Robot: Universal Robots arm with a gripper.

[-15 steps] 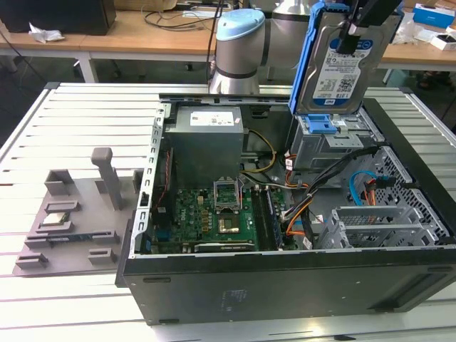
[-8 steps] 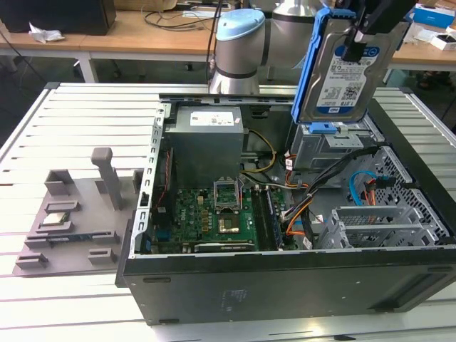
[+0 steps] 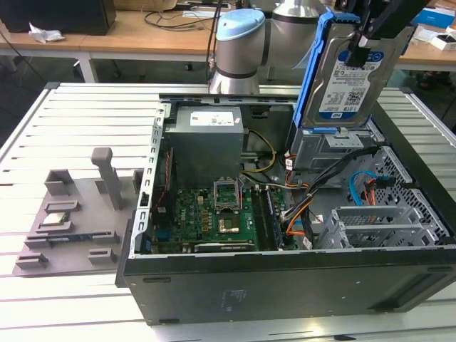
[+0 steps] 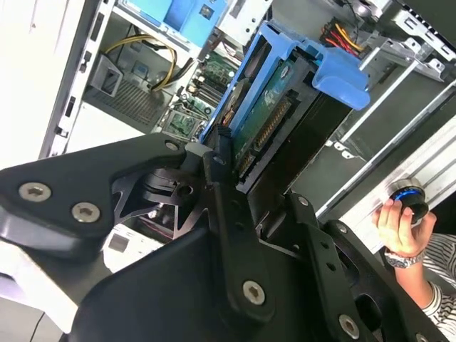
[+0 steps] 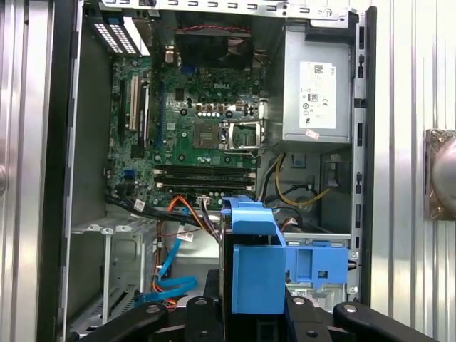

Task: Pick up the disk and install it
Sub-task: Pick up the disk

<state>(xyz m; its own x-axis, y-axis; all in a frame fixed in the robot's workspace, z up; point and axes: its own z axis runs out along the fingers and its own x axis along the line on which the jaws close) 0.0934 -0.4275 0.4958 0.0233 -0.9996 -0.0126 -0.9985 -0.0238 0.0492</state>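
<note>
Blue-railed disk (image 3: pixel 340 78), clamped in the gripper (image 3: pixel 356 51), hangs upright at one o'clock over the computer case (image 3: pixel 285 271), seemingly edge-down to meet the drive cage (image 3: pixel 335 146) beneath.

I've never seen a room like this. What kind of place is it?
Probably a robotics lab or workshop: a robot arm holds a disk over an open computer case on a slatted table, with wooden desks behind.

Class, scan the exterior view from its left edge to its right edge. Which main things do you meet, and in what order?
grey fixture tray → green motherboard → the disk, held up above the open computer case
</note>
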